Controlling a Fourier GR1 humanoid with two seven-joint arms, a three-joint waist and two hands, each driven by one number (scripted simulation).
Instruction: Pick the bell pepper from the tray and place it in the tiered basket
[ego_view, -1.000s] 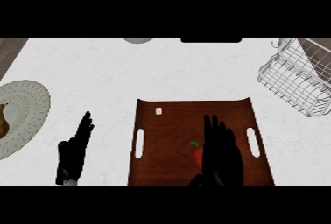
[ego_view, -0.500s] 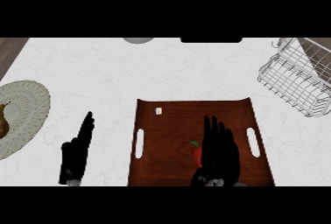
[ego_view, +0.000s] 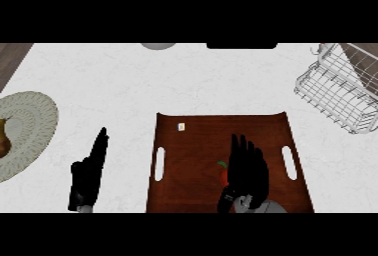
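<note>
Little has moved since half a second ago: the right hand (ego_view: 247, 172) has edged slightly lower over the tray (ego_view: 192, 150), its fingers still straight and holding nothing. Just at its left edge shows the pepper (ego_view: 224, 172), red with a green stem, lying on the tray and partly hidden by the hand. Left of the tray, the left hand (ego_view: 88, 172) hovers open above the counter (ego_view: 184, 80). Well apart, at the upper right, stands the wire basket (ego_view: 339, 87). A woven plate (ego_view: 26, 132) lies at the left edge.
</note>
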